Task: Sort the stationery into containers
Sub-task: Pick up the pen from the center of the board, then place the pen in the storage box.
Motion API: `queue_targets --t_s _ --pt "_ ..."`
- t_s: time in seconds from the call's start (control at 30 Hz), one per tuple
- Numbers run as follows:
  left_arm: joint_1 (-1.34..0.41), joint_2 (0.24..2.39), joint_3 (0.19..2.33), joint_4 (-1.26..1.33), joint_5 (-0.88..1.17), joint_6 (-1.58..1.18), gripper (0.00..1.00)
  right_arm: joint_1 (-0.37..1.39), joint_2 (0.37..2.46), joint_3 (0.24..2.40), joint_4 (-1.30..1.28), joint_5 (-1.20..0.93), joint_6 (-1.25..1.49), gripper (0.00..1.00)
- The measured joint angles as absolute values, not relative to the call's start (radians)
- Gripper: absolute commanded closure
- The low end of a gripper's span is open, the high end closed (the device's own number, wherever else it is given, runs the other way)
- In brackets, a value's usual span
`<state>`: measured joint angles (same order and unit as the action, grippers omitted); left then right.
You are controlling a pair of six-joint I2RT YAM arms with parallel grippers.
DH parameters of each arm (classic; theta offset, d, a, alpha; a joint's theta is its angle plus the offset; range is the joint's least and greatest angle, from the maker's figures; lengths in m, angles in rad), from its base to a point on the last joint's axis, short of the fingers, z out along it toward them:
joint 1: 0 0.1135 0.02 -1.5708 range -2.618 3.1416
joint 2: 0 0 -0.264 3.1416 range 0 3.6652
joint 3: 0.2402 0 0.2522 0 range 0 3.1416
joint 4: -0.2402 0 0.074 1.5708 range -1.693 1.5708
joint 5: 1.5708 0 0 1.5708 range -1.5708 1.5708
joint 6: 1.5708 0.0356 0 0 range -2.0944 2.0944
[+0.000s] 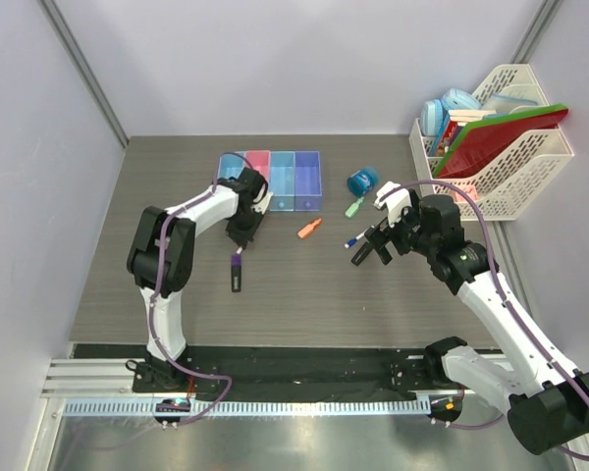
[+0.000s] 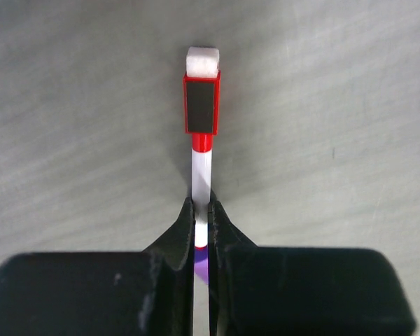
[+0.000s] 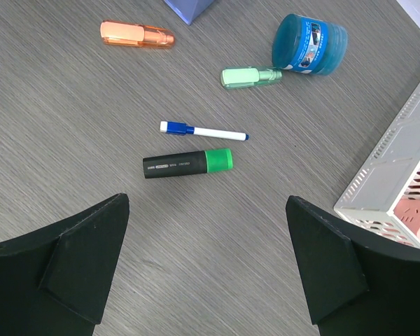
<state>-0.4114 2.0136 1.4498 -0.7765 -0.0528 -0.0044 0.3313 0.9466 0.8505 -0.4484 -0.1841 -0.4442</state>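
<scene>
Left gripper [image 2: 201,207] clamps slim white red-capped pen [image 2: 201,168].

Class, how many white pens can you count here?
2. The red-capped pen is clamped in the left fingers; the blue-capped pen lies beside the green highlighter. More may be hidden.

the top view looks down on the whole desk [image 1: 294,294] from high behind its near edge. the right wrist view hangs low, facing the round blue roll [image 3: 309,45], which both share. the left wrist view, left of that roll, looks down from even closer.
</scene>
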Motion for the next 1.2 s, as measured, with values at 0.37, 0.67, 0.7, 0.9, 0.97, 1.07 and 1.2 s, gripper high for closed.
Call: queue_targets --t_s 0.37,0.67,0.7,0.9,0.97,1.07,1.2 --pt "-0.406 1.773 1.423 -0.812 0.059 0.021 1.00 0.332 0.947 0.850 -0.448 -0.183 -0.445 0.00" --pt "-0.356 1.721 1.595 -0.762 0.031 0.004 1.00 0.332 0.947 0.850 -0.448 -0.183 -0.444 0.00" --pt "-0.346 1.728 1.618 -0.756 0.017 -0.001 1.00 0.332 0.947 0.850 -0.448 -0.183 -0.444 0.00" --pt "-0.274 1.893 1.847 -0.736 -0.040 -0.027 1.00 0.332 0.947 0.844 -0.441 -0.183 -0.445 0.00" --pt "-0.256 1.969 1.916 -0.738 -0.052 -0.027 1.00 0.332 0.948 0.839 -0.441 -0.183 -0.445 0.00" --pt "-0.239 2.087 2.009 -0.742 -0.065 -0.027 1.00 0.332 0.952 0.838 -0.441 -0.182 -0.445 0.00" --pt "-0.226 2.237 2.117 -0.769 -0.079 -0.027 1.00 0.332 0.954 0.836 -0.440 -0.182 -0.445 0.00"
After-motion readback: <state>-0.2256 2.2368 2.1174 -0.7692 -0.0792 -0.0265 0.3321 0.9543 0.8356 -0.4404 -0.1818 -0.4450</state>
